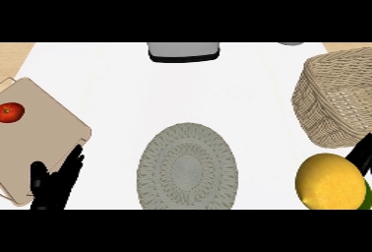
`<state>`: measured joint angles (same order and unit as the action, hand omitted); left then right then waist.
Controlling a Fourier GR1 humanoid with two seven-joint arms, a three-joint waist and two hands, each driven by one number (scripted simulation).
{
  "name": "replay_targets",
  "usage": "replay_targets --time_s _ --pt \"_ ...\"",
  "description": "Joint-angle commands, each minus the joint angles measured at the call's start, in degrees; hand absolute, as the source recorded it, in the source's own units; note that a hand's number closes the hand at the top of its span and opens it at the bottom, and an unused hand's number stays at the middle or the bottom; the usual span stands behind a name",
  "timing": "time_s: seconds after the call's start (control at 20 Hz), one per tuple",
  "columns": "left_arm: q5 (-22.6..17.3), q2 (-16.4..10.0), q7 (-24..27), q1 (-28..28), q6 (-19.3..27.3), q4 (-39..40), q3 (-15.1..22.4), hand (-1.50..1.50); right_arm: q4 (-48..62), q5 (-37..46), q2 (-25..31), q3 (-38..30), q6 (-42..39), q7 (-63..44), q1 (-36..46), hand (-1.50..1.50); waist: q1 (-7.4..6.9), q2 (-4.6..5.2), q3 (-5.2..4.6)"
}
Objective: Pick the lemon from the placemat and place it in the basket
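Carrying the lemon up and over the basket's rim

At the lower right of the frame the right hand (362, 150) is showing only as a dark strip at the picture's edge. Its fingers are curling round the far side of the lemon (330, 183), which is hiding the rest of the hand. The lemon is sitting in that grasp, looming large. It is clear of the placemat (187, 167) at bottom centre and just below the basket (334, 98) at the upper right.

The basket's woven wall is facing the hand, and its opening seems to be lying toward the top of the frame. The step in hand, as I am judging it, is the carry. Doing it well is calling for raising the fruit above the near rim before moving it across. The hand should then be lowering it inside before the fingers are opening. Brushing the wall on the way is risking a shove to the basket.

At the lower left the left hand (54, 184) is resting open, fingers up and spread, over the corner of the cutting board (36, 133). The board is carrying a tomato (10, 112) at the far left edge. A grey container (183, 51) is standing at top centre, well apart from the route.
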<state>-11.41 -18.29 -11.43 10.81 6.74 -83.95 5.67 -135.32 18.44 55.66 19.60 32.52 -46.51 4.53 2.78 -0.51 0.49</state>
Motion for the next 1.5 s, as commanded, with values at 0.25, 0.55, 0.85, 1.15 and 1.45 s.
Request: replay_targets --time_s 0.25,0.55,0.85,1.15,1.45 --pt "0.5 0.5 -2.7 -2.2 -0.8 2.9 0.5 0.00 7.1 -29.1 6.3 -29.8 -11.3 2.2 1.8 1.50 -1.01 0.37 -0.38" --pt "0.8 1.4 1.5 -1.2 -2.2 6.0 -0.2 0.00 25.8 -36.0 5.5 -38.4 -24.8 15.7 0.4 1.50 -2.24 0.57 -0.42" --pt "1.7 0.9 -2.6 -3.0 -3.0 2.8 0.3 0.00 40.3 -32.0 4.7 -36.7 -31.6 25.8 5.6 1.50 -3.41 0.67 -0.47" --pt "4.0 2.8 -3.3 -4.0 -1.9 3.5 1.6 0.00 56.5 -29.3 -0.2 -32.6 -32.9 33.2 13.6 1.50 -4.27 0.91 -0.45" --pt "2.3 1.5 -3.7 -3.3 -4.1 2.7 -1.2 0.00 62.9 -31.8 -5.9 -35.5 -34.2 36.3 15.0 1.50 -3.42 0.64 -0.46"
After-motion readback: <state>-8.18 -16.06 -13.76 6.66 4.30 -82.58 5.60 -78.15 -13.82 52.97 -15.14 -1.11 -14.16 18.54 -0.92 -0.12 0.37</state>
